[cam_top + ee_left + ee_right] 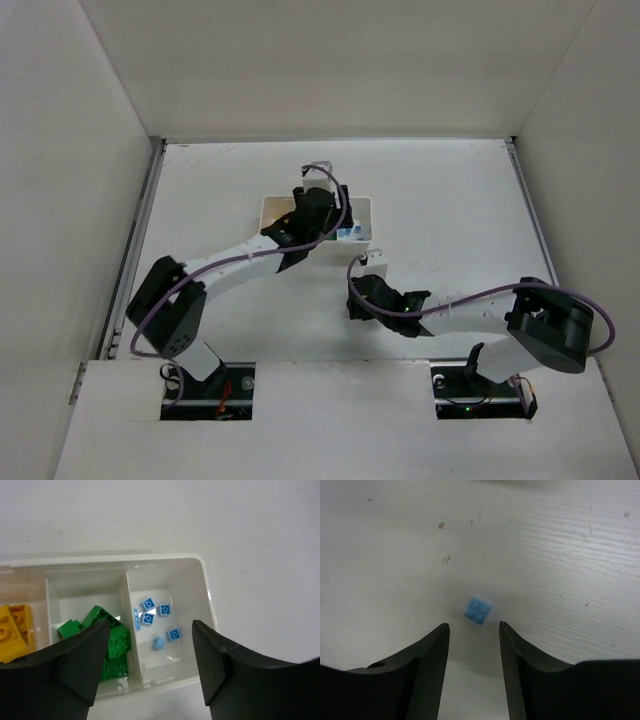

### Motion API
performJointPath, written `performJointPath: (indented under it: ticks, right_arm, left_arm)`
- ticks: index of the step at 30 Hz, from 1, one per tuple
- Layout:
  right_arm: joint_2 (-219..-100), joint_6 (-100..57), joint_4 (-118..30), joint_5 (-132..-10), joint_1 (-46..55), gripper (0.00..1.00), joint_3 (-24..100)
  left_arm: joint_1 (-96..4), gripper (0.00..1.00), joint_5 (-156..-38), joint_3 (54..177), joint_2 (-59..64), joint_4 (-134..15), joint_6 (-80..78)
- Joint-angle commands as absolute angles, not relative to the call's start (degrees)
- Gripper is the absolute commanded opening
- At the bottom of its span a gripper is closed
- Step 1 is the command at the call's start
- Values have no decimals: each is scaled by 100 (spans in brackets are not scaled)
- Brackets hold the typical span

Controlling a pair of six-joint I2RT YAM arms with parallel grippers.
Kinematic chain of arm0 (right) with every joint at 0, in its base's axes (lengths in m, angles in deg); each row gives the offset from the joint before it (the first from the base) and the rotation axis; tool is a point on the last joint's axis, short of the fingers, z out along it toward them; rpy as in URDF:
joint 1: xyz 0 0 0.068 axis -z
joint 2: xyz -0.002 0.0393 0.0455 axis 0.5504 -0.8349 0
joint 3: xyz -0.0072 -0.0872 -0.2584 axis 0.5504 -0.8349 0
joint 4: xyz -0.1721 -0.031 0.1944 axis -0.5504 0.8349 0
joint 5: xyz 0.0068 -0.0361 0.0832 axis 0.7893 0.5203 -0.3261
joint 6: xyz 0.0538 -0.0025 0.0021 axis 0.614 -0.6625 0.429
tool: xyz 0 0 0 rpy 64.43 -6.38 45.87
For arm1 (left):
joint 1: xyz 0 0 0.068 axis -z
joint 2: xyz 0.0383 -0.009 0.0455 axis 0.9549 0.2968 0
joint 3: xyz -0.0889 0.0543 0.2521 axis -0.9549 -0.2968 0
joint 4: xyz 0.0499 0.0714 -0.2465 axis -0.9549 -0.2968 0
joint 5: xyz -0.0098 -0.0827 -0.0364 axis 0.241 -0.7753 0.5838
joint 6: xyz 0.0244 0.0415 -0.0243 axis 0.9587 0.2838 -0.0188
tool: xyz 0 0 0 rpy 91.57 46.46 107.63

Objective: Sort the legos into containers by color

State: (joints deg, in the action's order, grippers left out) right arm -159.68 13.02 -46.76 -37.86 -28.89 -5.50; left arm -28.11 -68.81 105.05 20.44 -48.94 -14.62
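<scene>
Here, one small blue brick [479, 610] lies studs up on the table [560, 555], a corner turned toward the right gripper [473, 626], whose jaws stand wide and empty just behind it. The left gripper [150, 623] hangs with its jaws wide apart over the white tray [165, 558], which runs side to side. Its boxes hold yellow bricks [12, 630] on the left, green bricks [117, 645] in the middle and tiny blue bricks [173, 634] on the right.

Light blue brick [479, 610] on table [560, 555], just ahead of right gripper [474, 626] (fingers spread, nothing held).
</scene>
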Motion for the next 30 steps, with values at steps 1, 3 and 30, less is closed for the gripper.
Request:
performJointPath:
  ticks: [1,3,30]
  right_arm:
    - [-16186,1150,-4970,-3559,-2879,49,-240]
    - [-16239,1132,-4987,-3471,-2888,47,-240]
    - [-15693,-37,-4820,-3796,-1192,25,1631]
  left_arm:
    - [-2901,70,-6784,9985,1024,-4579,-1483]
    - [-2945,79,-6723,9502,488,-4517,-1553]
    - [-4219,100,-5808,6213,-3390,-5844,-3047]
